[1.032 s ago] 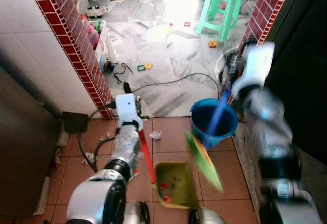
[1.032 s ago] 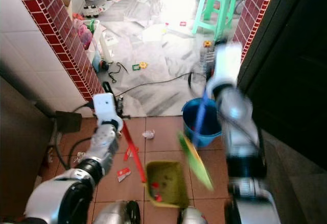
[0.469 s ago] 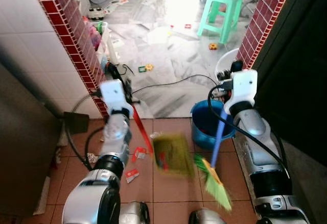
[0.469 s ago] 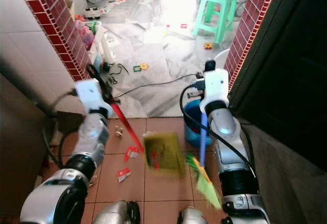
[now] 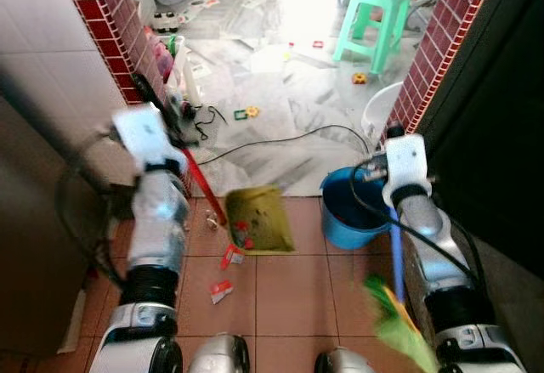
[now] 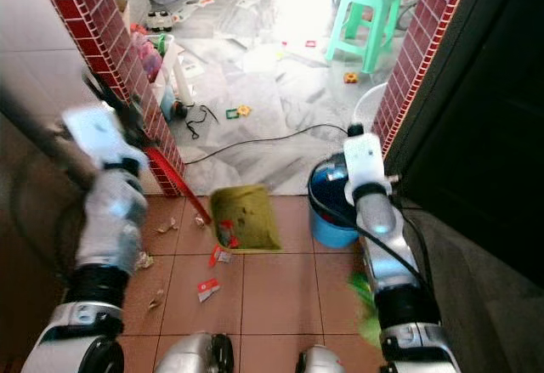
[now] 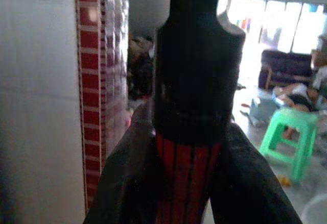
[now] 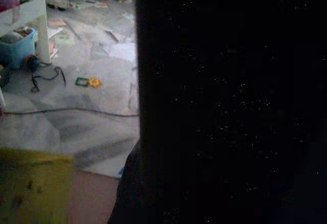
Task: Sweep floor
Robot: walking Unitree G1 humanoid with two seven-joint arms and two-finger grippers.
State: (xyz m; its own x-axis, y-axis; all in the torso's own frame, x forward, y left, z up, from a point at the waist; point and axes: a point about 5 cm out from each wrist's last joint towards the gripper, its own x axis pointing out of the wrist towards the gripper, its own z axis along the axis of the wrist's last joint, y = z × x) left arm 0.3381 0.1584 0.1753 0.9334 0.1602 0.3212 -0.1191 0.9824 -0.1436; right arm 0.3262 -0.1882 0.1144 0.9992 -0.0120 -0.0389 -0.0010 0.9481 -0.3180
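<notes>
My left gripper (image 7: 189, 183) is shut on the red handle (image 5: 201, 193) of a yellow-green dustpan (image 5: 259, 218). The pan is tilted over the brown tiles by the doorway, with small red bits in it. My right gripper (image 5: 393, 139) holds a broom by its blue handle (image 5: 396, 258). The green bristles (image 5: 398, 332) are blurred, low beside my right arm. Red and white scraps (image 5: 223, 288) lie on the tiles left of the pan. The right wrist view is mostly dark, with the dustpan (image 8: 30, 183) at one corner.
A blue bucket (image 5: 353, 213) stands right of the dustpan. A black cable (image 5: 280, 139) crosses the grey floor beyond. A green stool (image 5: 378, 3) and scattered toys lie farther off. Red brick pillars (image 5: 127, 42) flank the doorway, and a dark door stands on the right.
My left arm has swung up and left, carrying the dustpan from near my feet to the doorway. The broom has swung right and its bristles have dropped to the bottom right.
</notes>
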